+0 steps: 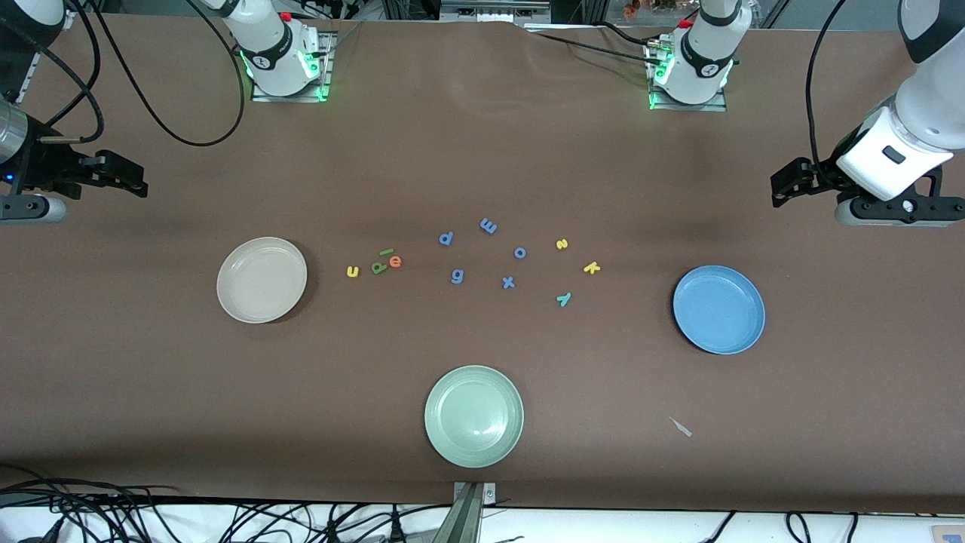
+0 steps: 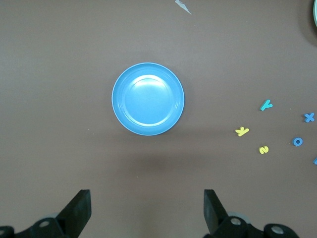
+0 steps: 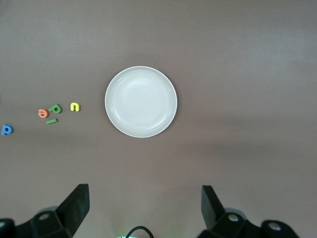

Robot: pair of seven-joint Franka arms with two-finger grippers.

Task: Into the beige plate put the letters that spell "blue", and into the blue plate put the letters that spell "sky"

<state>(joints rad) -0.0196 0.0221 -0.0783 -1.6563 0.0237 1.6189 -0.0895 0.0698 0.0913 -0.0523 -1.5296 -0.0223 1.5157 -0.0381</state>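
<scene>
Nothing sorted yet: round cream-beige plate and round blue plate empty; yellow foam u lies beside beige plate, yellow foam k nearer blue plate. Left gripper and right gripper jaws apart, holding nothing, waiting high at table ends. Next: descend onto one letter

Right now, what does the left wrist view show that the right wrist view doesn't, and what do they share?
Only the left wrist view: the blue plate, empty, with the yellow k, yellow s and teal y beside it, plus a periwinkle x and o.
Only the right wrist view: the beige plate, empty, with the yellow u, green b, green l and orange e.
Both: brown table and open fingers.
</scene>
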